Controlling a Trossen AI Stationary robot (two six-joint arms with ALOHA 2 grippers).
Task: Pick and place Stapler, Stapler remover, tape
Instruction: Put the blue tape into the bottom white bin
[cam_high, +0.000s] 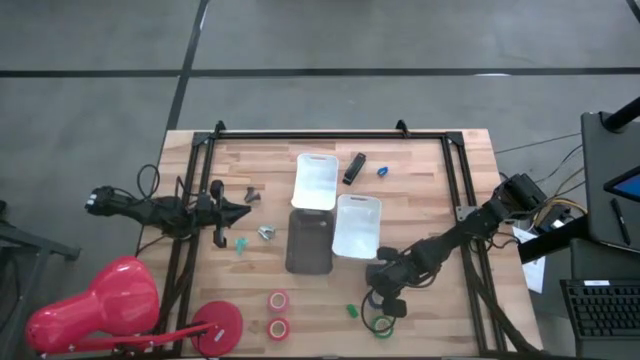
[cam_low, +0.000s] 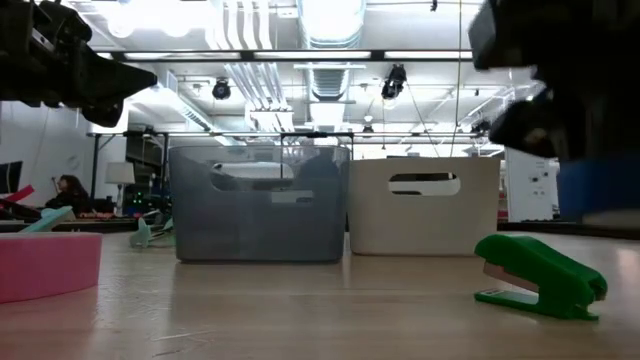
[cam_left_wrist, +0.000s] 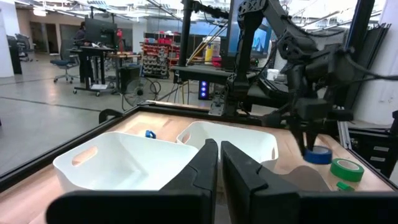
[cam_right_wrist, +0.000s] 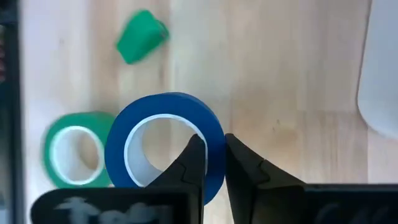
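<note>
Even, bright light falls from overhead; the ceiling fixtures (cam_low: 330, 20) flare white at twelve o'clock in the low view. On the table (cam_high: 420, 200) shadows are soft and short. The pink tape roll (cam_low: 45, 262) at eight o'clock is out of focus, as is the dark arm (cam_low: 560, 90) at two o'clock. In the right wrist view, the green stapler is smeared.

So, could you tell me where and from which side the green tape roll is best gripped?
Probably take the green tape roll by its wall, one finger in the open centre and one outside, coming straight down: it lies flat with the hole facing up. The right gripper holds the blue tape roll that way.
</note>
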